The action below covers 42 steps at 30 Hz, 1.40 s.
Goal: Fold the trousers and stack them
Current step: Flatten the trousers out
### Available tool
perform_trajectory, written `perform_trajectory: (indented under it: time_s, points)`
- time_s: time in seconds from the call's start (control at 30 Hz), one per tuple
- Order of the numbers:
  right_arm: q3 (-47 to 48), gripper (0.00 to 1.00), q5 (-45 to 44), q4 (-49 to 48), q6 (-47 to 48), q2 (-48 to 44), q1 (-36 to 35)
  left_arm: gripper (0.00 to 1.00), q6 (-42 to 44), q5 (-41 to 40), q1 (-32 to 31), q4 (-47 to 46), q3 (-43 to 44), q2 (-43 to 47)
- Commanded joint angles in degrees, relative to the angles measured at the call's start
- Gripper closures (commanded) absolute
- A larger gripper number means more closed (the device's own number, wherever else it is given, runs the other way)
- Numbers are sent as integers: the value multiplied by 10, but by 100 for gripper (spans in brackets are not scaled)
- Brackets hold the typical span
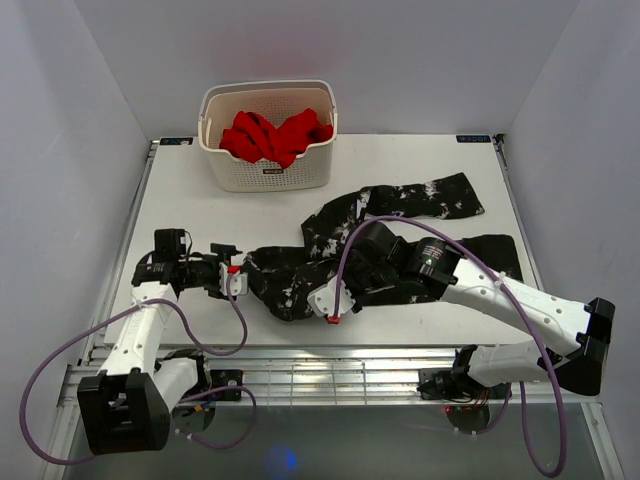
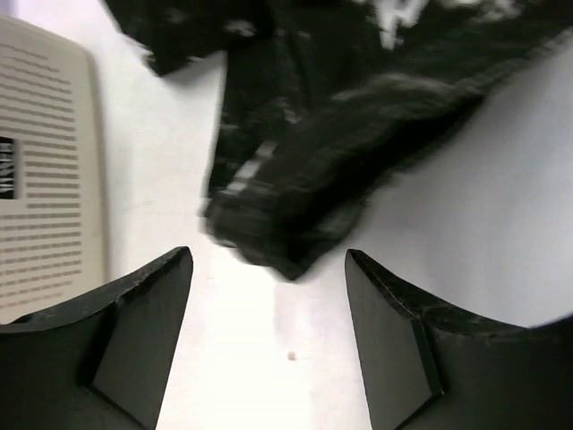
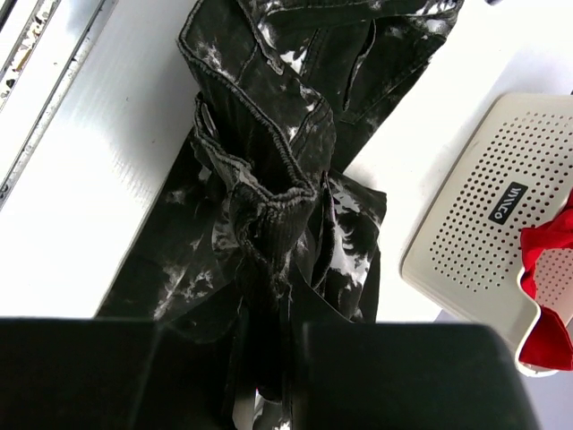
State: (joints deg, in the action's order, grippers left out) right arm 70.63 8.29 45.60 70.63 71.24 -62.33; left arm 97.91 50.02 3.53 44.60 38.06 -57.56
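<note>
A white table (image 1: 180,200) stood between pale walls. The trousers (image 1: 420,198) lay rumpled across its middle and right side. Only the right wrist view showed a bunched fold pinched in the right gripper (image 3: 264,376). The left wrist view showed the left gripper (image 2: 269,260) spread wide, with the cloth's edge just ahead of it. At the far edge, a basket (image 1: 265,175) held a red garment (image 1: 270,135).

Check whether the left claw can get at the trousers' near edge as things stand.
Probably yes: the left claw is open and the trousers lie just ahead of it, with nothing in between.
</note>
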Motion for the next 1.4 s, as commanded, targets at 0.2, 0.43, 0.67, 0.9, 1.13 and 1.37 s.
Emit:
perform_trajectory:
  time_s: [0.2, 0.43, 0.67, 0.9, 1.13, 1.37]
  points:
    - [30, 92, 8, -15, -8, 18, -1, 18, 6, 88, 2, 9, 69, 17]
    - [73, 92, 23, -15, -30, 41, 26, 20, 163, 56, 2, 89, 40, 23]
    - [105, 92, 33, -13, -45, 57, 42, 28, 193, 59, 2, 90, 35, 23]
    - [121, 92, 10, -33, -64, 67, 54, 66, 149, 59, -5, 90, 46, 17]
    - [254, 92, -77, -197, -78, 121, 129, 100, -30, 82, -5, 163, 96, 5]
    - [453, 92, -103, -379, -31, 327, 136, 100, -93, 189, -5, 247, 133, 52]
